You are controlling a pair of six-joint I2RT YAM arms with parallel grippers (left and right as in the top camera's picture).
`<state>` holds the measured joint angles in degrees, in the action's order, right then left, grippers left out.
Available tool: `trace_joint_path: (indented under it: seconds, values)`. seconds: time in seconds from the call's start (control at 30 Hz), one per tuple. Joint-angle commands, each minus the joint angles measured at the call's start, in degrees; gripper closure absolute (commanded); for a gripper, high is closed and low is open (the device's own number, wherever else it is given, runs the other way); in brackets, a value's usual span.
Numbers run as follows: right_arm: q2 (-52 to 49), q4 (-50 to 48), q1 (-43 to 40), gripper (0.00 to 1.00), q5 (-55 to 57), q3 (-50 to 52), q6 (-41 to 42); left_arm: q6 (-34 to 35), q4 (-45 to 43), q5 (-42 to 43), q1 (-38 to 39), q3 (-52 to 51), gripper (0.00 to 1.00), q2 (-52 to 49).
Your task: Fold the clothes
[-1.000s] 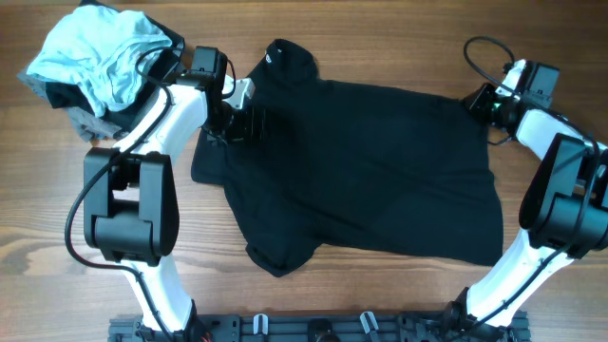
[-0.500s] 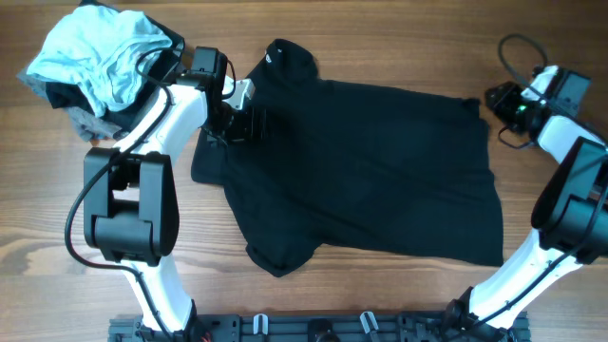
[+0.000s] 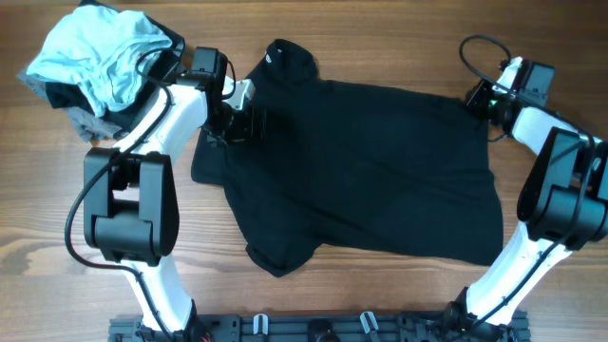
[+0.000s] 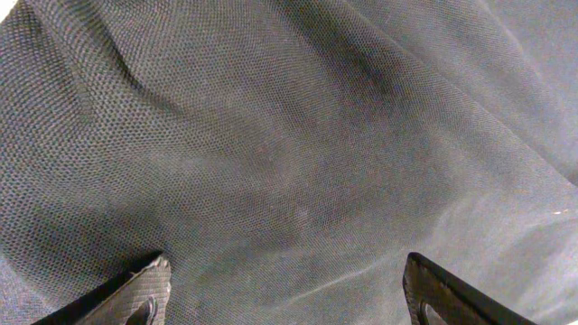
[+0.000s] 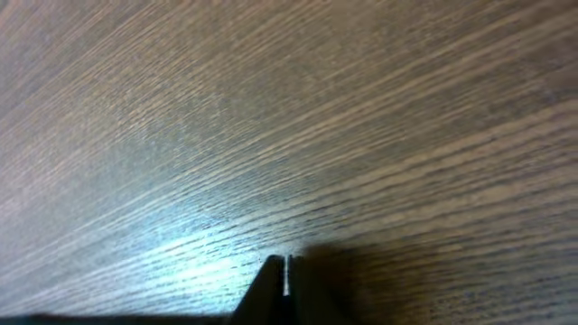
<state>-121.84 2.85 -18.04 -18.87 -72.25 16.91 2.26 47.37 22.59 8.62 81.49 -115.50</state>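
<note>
The left hand (image 3: 239, 121) hung spread wide just above the black shirt (image 3: 370, 171), which lay flattened on the worktop (image 3: 380, 38), directly beneath that hand at the collar side and reaching across to the right hand (image 3: 478, 98); the right hand was pressed together at the shirt's far corner, with only bare wood beneath it in its own view and no cloth visibly pinched; lifting from there would probably leave that corner lying; closing the left hand where it hung risked bunching mid-panel fabric instead of an edge, skewing the fold; the light-blue garment (image 3: 100, 52) behind the left arm could snag.
</note>
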Motion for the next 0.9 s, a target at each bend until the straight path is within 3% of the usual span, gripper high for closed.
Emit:
trace_joint_path:
  seconds: [0.0,0.27,0.33,0.37,0.4,0.43,0.67,0.8,0.83,0.87]
  values:
    - [-1.79,0.15,-1.92,0.96,-0.85,-5.4,3.8,-0.48,0.04,0.55,-0.2,-0.07,0.18,0.31]
    - [-1.46,1.31,-7.56,0.96,-5.03,-14.36,7.45,-0.48,-0.04,0.57,-0.22,-0.04,0.09,0.33]
    - [-1.46,1.42,-8.68,0.96,-5.03,-14.38,7.5,-0.48,-0.22,0.55,-0.22,-0.04,0.01,0.33]
    - [-1.46,1.55,-9.14,0.93,-5.03,-14.38,7.23,-0.48,-0.37,0.57,-0.24,-0.04,0.01,0.33]
    - [-1.44,1.55,-9.46,0.59,-5.25,-14.38,6.97,-0.48,-0.42,0.55,-0.28,-0.04,0.0,0.33]
    - [-1.25,1.57,-9.73,0.52,-5.68,-14.38,6.4,-0.5,-0.42,0.55,-0.28,-0.04,0.0,0.33]
    - [7.54,9.2,-11.47,0.45,-8.24,-14.38,1.05,-0.48,2.19,1.2,-2.29,-0.02,0.0,3.28]
    - [16.11,24.96,-11.43,0.42,-11.82,-14.38,-3.91,-0.5,10.95,0.31,-6.23,-0.04,0.0,6.58]
    - [17.35,27.56,-11.43,0.42,-12.68,-14.38,-5.05,-0.5,13.51,0.31,-7.04,-0.04,0.03,6.58]
    - [18.73,30.51,-11.43,0.41,-12.74,-14.38,-5.55,-0.5,15.39,0.31,-7.61,-0.17,0.12,6.43]
